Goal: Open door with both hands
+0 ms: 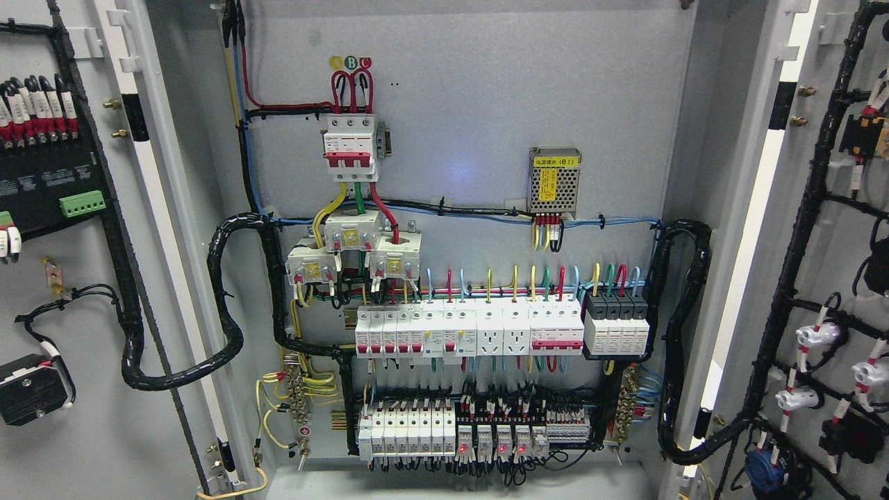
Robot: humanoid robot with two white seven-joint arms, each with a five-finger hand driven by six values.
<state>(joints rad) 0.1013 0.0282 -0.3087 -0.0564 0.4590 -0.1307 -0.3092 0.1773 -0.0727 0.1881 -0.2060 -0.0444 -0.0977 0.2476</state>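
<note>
Inside, grey sheet-metal cabinet [472, 104], both doors [104, 430] swung wide, boxy white breakers [469, 332], ribbed black conduit [229, 305], no robot hand visible.

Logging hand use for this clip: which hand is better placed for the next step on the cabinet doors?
Neither can be picked: no hand or arm shows in the head view. Both the left door and right door already stand swung open, exposing the breaker panel.

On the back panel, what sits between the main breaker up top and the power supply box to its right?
In the head view, only bare grey panel lies between the main breaker and the power supply. A black cable run passes just below that stretch.
</note>
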